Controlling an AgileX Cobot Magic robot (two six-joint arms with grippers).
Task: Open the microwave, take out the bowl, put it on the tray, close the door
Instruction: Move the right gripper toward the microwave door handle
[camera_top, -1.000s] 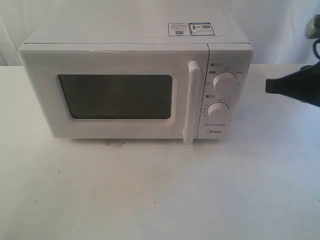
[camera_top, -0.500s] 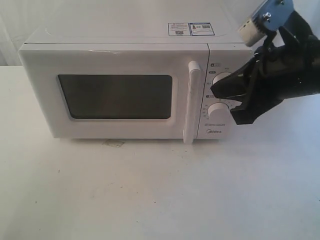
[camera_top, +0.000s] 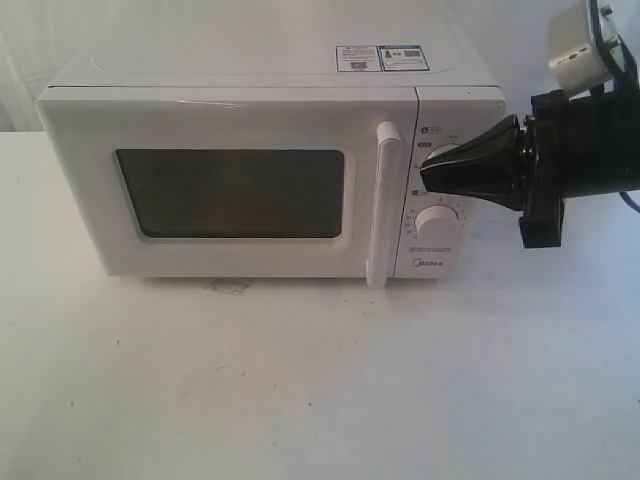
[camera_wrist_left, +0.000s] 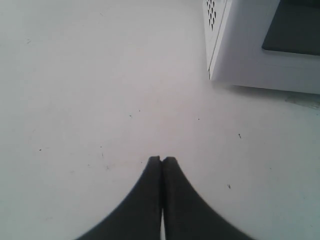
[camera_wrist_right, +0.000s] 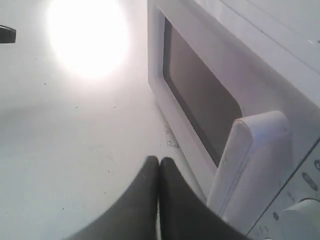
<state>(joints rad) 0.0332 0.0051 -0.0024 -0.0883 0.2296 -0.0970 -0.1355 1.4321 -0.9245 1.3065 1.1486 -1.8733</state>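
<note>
The white microwave (camera_top: 270, 170) stands on the table with its door (camera_top: 230, 190) closed and its tall bar handle (camera_top: 384, 205) upright. My right gripper (camera_top: 424, 176) is shut and empty, its black tip in front of the upper dial (camera_top: 450, 160), just right of the handle. In the right wrist view the shut gripper (camera_wrist_right: 159, 160) sits beside the handle (camera_wrist_right: 250, 165) and the dark window (camera_wrist_right: 200, 95). My left gripper (camera_wrist_left: 161, 159) is shut over bare table, near the microwave's corner (camera_wrist_left: 220, 45). The bowl and the tray are out of view.
The white table (camera_top: 320, 390) stretches in front of the microwave. A small scrap or mark (camera_top: 228, 287) lies under the door's lower edge. A white backdrop hangs behind. The lower dial (camera_top: 437, 222) shows below my right gripper.
My right arm has come in from the right edge to the dials, then levelled out so its tip points left at the upper dial. The microwave has not moved.
</note>
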